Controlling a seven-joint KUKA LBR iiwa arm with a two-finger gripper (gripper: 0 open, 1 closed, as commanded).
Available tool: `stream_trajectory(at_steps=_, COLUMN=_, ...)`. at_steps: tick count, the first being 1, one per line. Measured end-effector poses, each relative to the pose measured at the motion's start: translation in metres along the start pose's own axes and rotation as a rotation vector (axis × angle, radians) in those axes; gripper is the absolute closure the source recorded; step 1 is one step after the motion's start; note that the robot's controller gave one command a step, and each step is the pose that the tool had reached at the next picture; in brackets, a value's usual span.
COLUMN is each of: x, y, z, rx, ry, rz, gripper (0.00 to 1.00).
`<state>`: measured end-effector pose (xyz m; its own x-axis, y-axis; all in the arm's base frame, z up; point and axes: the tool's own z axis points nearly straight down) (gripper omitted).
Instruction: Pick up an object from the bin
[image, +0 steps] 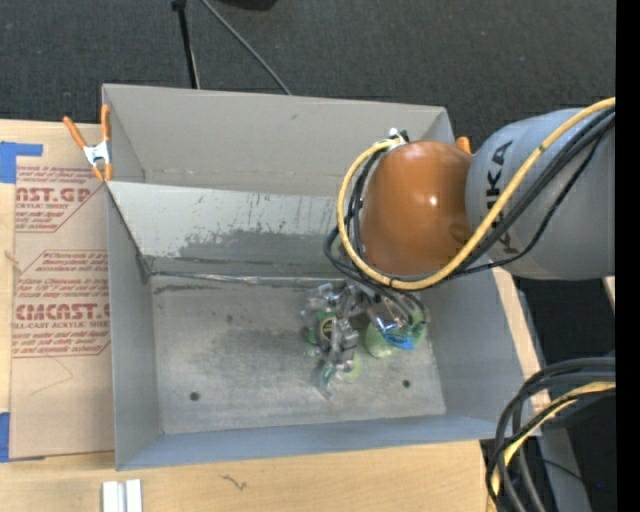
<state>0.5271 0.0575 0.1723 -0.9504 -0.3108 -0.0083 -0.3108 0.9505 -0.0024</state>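
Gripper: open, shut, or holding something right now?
Gripper: open or shut cannot be told. It is low in the bin, beside a small green and blue thing.

One camera, set high over the grey metal bin (130, 320), looking down at a slant.
It stands toward the 6 o'clock side and faces 12 o'clock, so the back wall (250, 215) shows its broad inner face while the 6 o'clock wall (300, 440) shrinks to a narrow strip; the bin takes up most of the frame, close in; the arm (540, 200) crosses in from 3 o'clock; its orange cover (415, 210) is nearest the lens, hiding part of the 3 o'clock side.
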Motion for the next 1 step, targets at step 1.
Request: stream_trajectory(at_steps=1, x=-0.0135, y=-0.0036, z=-0.0679, rx=0.000, ry=-0.002, rz=0.013, gripper=1.00)
